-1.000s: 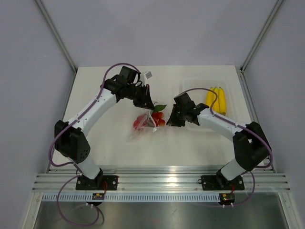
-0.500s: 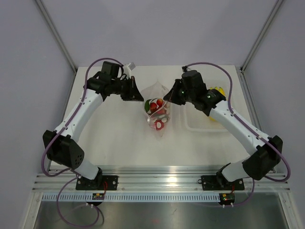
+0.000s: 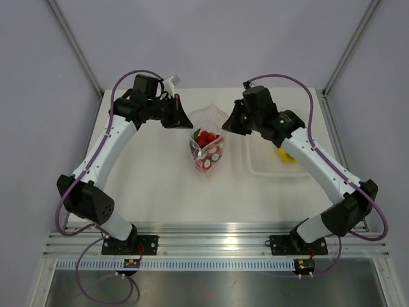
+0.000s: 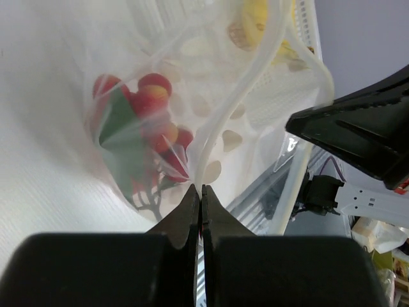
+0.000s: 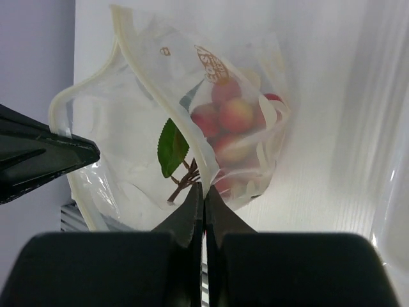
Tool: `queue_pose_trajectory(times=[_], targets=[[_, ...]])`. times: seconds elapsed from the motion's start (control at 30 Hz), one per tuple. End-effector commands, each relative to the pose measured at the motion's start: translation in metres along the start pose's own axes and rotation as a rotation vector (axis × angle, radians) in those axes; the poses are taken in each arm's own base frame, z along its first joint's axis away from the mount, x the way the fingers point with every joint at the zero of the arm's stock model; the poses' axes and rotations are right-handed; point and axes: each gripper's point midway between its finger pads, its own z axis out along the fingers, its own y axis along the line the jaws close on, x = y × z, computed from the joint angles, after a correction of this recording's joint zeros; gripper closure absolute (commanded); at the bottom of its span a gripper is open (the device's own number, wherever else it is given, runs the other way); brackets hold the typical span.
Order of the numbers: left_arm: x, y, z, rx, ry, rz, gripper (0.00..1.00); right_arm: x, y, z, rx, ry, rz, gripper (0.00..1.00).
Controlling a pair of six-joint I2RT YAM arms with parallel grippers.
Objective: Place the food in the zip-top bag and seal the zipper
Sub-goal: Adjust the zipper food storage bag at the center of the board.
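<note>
We see a white matte table (image 3: 160,185). One clear rigid tray (image 3: 268,173) sits directly on it, right side. The zip-top bag (image 3: 208,153) hangs over the centre; we can't tell if its bottom tip touches the tabletop.

A second earlier the zip-top bag (image 3: 208,148) hung crumpled from the left tool (image 3: 188,121). It had since been lifted and hung between the left tool and the right tool (image 3: 227,124), its mouth stretched from one to the other. The right tool, half open beside the bag before, had closed on the bag's rim. Both tools had drawn back toward the far side of the table and spread apart. The round red fruits had settled low in the bag, below both tools. The bananas (image 3: 285,157), plainly seen in the tray (image 3: 255,168) before, were mostly hidden behind the right arm (image 3: 310,160); they had probably not moved.
</note>
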Motion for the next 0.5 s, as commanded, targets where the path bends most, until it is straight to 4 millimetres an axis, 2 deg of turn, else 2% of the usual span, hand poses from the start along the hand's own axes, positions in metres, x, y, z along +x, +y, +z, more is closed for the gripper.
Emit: queue_pose_trajectory(times=[0.0,0.07,0.2,0.3,0.37,0.47], targets=[[-0.006,-0.004,-0.006,0.024,-0.041,-0.002,1.00,-0.011,-0.008,-0.014,0.024,-0.083,-0.031,1.00],[0.001,0.009,0.004,0.018,-0.014,-0.039,1.00,0.018,-0.036,0.014,0.098,-0.010,-0.027,1.00],[0.000,0.025,0.007,-0.043,-0.025,-0.043,1.00,0.049,-0.075,0.037,0.206,0.054,-0.010,1.00],[-0.001,0.039,0.004,-0.078,-0.025,-0.052,1.00,0.054,-0.086,0.035,0.224,0.044,0.005,1.00],[-0.007,0.046,-0.003,-0.082,-0.042,-0.068,1.00,0.051,-0.088,0.029,0.224,0.030,0.006,1.00],[-0.013,0.044,-0.008,-0.066,-0.065,-0.074,1.00,0.044,-0.081,0.023,0.202,0.016,-0.001,1.00]])
